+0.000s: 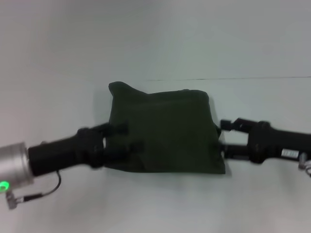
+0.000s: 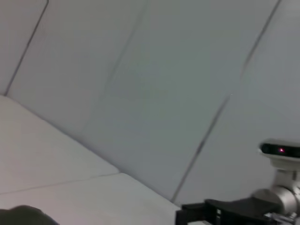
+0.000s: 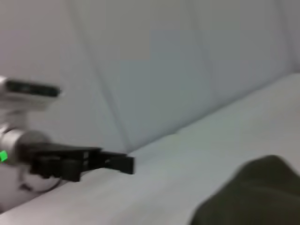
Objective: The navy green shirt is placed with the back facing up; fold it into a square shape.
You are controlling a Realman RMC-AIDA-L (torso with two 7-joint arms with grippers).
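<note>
The navy green shirt [image 1: 165,131] lies folded into a rough dark rectangle in the middle of the white table [image 1: 146,204], plain side up, with a bump at its far left corner. My left gripper [image 1: 127,137] is raised above the shirt's left edge, its two fingers apart and overlapping the fabric. At the shirt's right edge my right gripper [image 1: 224,137] also has its fingers spread. A corner of the shirt [image 2: 23,216] shows in the left wrist view, with the right gripper [image 2: 197,214] farther off. The right wrist view shows the shirt [image 3: 253,192] and the left gripper [image 3: 119,162].
Plain pale wall panels [image 1: 155,39] stand behind the table. White tabletop surrounds the shirt on all sides, with a seam line [image 1: 243,78] running along the far part.
</note>
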